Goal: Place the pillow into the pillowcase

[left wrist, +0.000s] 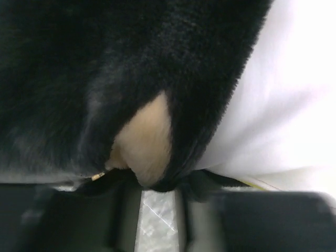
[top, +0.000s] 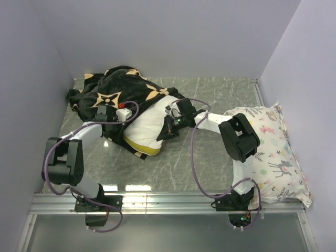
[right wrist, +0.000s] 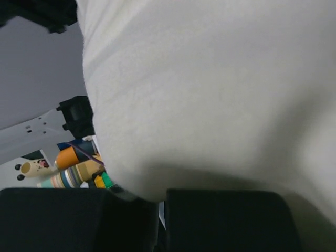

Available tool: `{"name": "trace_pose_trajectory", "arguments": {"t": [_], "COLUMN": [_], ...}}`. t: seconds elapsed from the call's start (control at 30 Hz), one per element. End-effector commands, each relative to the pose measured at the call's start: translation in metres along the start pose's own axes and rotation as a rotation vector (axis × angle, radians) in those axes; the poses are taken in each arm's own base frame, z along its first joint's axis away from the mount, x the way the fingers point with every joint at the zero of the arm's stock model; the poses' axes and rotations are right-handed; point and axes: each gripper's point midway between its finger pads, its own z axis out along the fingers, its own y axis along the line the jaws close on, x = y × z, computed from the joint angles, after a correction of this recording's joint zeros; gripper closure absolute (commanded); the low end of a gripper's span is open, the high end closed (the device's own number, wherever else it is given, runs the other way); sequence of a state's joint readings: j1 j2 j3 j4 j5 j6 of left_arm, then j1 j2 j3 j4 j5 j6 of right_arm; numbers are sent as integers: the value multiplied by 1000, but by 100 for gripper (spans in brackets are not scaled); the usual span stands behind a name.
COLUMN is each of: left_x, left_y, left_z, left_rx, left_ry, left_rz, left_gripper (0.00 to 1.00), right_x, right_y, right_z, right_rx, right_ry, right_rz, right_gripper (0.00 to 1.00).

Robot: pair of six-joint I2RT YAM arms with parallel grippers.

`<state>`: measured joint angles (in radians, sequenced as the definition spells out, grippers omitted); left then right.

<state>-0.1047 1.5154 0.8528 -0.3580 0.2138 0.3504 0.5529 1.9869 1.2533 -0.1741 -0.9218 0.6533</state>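
pinching the pillowcase (top: 112,97), the left gripper (left wrist: 157,207) holds a plush fold — the right gripper (right wrist: 160,212) is clamped on the pillow (top: 147,127).

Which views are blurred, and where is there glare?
Top external: sharp overall, with white glare patches on the table near the arm bases. Left wrist: the pillowcase fur is blurred and the pillow is washed out. Right wrist: the pillow fills the frame, soft and out of focus.

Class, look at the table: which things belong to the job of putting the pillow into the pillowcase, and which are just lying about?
Job in hand:
pillow, white with a yellow band
pillowcase, black plush with tan flowers

Lying about:
deer-print pillow, by the right wall
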Motion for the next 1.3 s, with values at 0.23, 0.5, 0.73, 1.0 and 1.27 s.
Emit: {"name": "trace_pose_trajectory", "arguments": {"t": [0.23,0.5,0.73,1.0,1.27], "left_x": [-55,-64,-54,-53,-140], "left_y": [-129,-223,-204,-158,-96], "left_z": [-69,-137,-122,-105,-134], "left_rx": [562,996,927,773,535], "left_ry": [-138,-62,-43,-34,-212], "left_rz": [372,499,508,425,129], "left_gripper": [100,100,100,64,38], "right_x": [-63,-81,-63,-35,-46], "right_y": [76,90,15,-15,12], "right_z": [-36,12,52,48,-29], "right_rx": [-217,-174,-33,81,178], "right_ry": [-260,-287,-241,-111,-143], "right_rz": [-13,90,203,33,-231], "right_gripper": [100,100,100,79,28]}}
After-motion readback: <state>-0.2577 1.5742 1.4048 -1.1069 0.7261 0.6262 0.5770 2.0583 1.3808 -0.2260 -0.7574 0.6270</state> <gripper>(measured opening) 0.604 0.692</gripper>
